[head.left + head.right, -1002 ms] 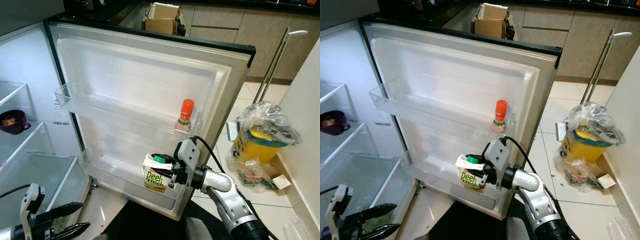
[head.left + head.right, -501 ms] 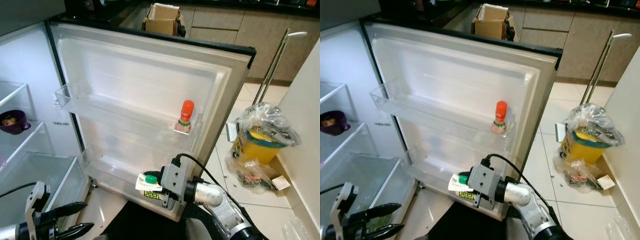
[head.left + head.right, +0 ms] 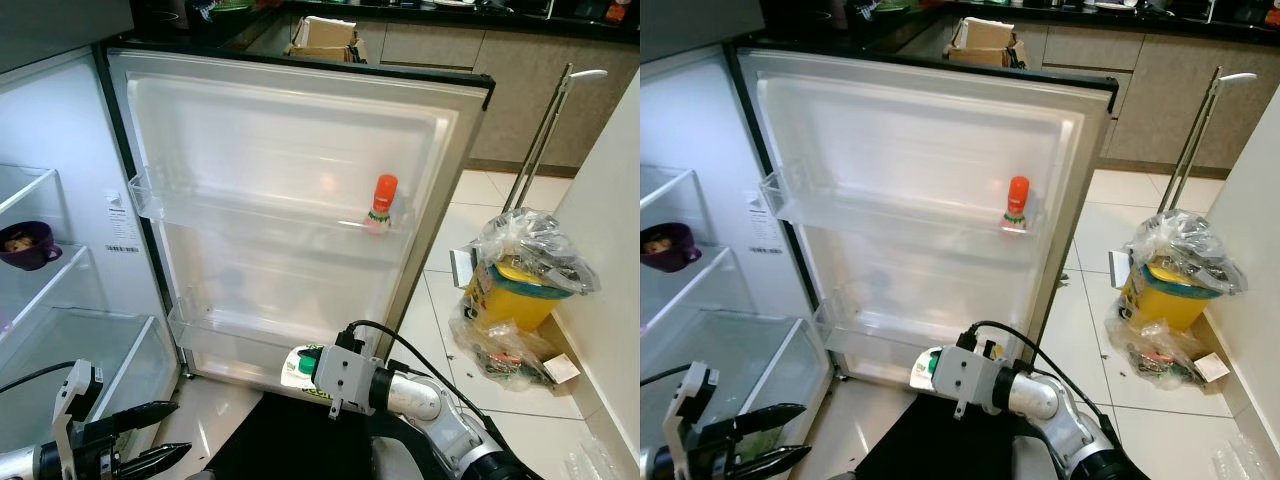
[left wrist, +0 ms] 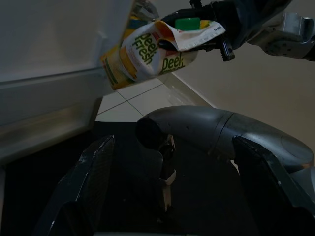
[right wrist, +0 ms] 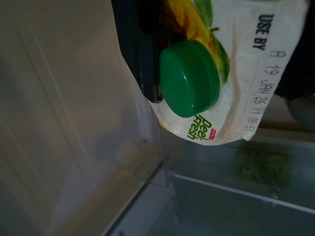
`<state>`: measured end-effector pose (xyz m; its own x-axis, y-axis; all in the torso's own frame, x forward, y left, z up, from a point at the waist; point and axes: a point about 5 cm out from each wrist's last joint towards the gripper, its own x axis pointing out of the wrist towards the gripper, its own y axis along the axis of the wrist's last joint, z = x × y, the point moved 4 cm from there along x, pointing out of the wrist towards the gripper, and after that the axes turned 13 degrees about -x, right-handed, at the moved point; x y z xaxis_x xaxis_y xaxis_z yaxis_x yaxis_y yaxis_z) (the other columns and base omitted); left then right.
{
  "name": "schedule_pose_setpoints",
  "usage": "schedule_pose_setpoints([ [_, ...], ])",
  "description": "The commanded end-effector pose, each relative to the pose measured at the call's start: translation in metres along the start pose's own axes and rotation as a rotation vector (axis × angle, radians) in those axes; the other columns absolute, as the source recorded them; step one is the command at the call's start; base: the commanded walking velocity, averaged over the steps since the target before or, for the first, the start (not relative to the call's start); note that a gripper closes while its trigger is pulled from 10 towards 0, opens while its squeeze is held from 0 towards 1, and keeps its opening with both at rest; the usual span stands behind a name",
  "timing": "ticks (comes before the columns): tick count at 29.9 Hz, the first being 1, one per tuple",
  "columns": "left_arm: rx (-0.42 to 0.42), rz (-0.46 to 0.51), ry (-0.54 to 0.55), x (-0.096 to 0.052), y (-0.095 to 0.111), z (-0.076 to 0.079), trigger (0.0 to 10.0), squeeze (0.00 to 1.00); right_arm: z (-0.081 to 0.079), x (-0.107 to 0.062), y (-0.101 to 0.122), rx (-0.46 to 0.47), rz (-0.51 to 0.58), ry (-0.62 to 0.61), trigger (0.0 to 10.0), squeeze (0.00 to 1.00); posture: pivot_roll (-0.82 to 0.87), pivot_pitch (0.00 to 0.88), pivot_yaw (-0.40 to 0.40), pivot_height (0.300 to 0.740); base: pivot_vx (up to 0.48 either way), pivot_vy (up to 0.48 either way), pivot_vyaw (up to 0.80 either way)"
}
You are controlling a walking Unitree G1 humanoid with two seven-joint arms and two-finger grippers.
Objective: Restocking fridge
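Fridge door (image 3: 290,170) swung wide open, white liner facing out. On the upper door shelf (image 3: 250,215), one small bottle with an orange cap (image 3: 381,203), standing upright near the hinge-far end. Lower door shelf (image 3: 215,335) just above the floor.

Right gripper (image 3: 310,370) low, in front of the door's bottom edge, fingers closed on a juice carton (image 3: 300,365) at its top end. Carton with green cap (image 5: 189,77) and "Peel Fresh" lettering, tilted on its side, held just outside the lower door shelf, near the door's bottom corner. Whether touching the door, cannot tell.

Left gripper (image 3: 150,440) low at the robot's left, in front of the fridge's bottom drawer (image 3: 70,365), fingers (image 4: 93,172) spread apart, holding nothing.

Inside the fridge, a purple bowl (image 3: 25,243) on a glass shelf. On the tiled floor beyond the door, a yellow bin (image 3: 515,290) wrapped in clear plastic. Cardboard box (image 3: 325,35) in front of the cabinets behind.
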<state>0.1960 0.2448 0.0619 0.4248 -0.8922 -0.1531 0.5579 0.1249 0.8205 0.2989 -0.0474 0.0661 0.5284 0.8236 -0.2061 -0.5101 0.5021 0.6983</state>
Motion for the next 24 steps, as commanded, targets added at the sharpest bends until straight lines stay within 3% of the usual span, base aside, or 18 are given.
schedule_pose_setpoints([
  [1, -0.001, -0.006, -0.009, 0.003, 0.000, 0.001, 10.0, 0.00, 0.021, 0.001, 0.006, 0.009, 0.039, -0.093, 10.0, 0.00, -0.02, 0.011, -0.056, 0.551, 0.000, 0.000, 0.00],
  [5, -0.001, -0.006, -0.009, 0.003, 0.000, 0.001, 10.0, 0.00, 0.026, 0.000, 0.008, 0.027, 0.055, -0.121, 10.0, 0.00, -0.02, 0.011, -0.056, 0.551, 0.000, 0.000, 0.00],
  [7, -0.001, -0.007, -0.012, 0.004, 0.001, 0.002, 10.0, 0.00, 0.040, -0.001, 0.010, 0.088, 0.081, -0.207, 10.0, 0.00, -0.03, 0.013, -0.055, 0.551, 0.000, 0.000, 0.00],
  [8, -0.001, -0.007, -0.012, 0.004, 0.001, 0.002, 10.0, 0.00, 0.040, -0.001, 0.010, 0.088, 0.081, -0.207, 10.0, 0.00, -0.03, 0.013, -0.055, 0.551, 0.000, 0.000, 0.00],
  [10, -0.002, -0.007, -0.019, 0.006, 0.001, 0.003, 10.0, 0.00, 0.060, -0.004, 0.009, 0.207, 0.107, -0.331, 10.0, 0.00, -0.03, 0.015, -0.054, 0.551, 0.000, 0.000, 0.00],
  [15, 0.000, -0.007, -0.026, 0.008, 0.002, 0.004, 10.0, 0.00, 0.075, -0.012, 0.002, 0.306, 0.137, -0.457, 10.0, 0.00, -0.03, 0.020, -0.050, 0.551, 0.000, 0.000, 0.00],
  [24, 0.004, -0.008, -0.038, 0.009, 0.004, 0.005, 10.0, 0.00, 0.067, -0.013, -0.012, 0.424, 0.133, -0.492, 10.0, 0.00, -0.02, 0.030, -0.046, 0.551, 0.000, 0.000, 0.00],
])
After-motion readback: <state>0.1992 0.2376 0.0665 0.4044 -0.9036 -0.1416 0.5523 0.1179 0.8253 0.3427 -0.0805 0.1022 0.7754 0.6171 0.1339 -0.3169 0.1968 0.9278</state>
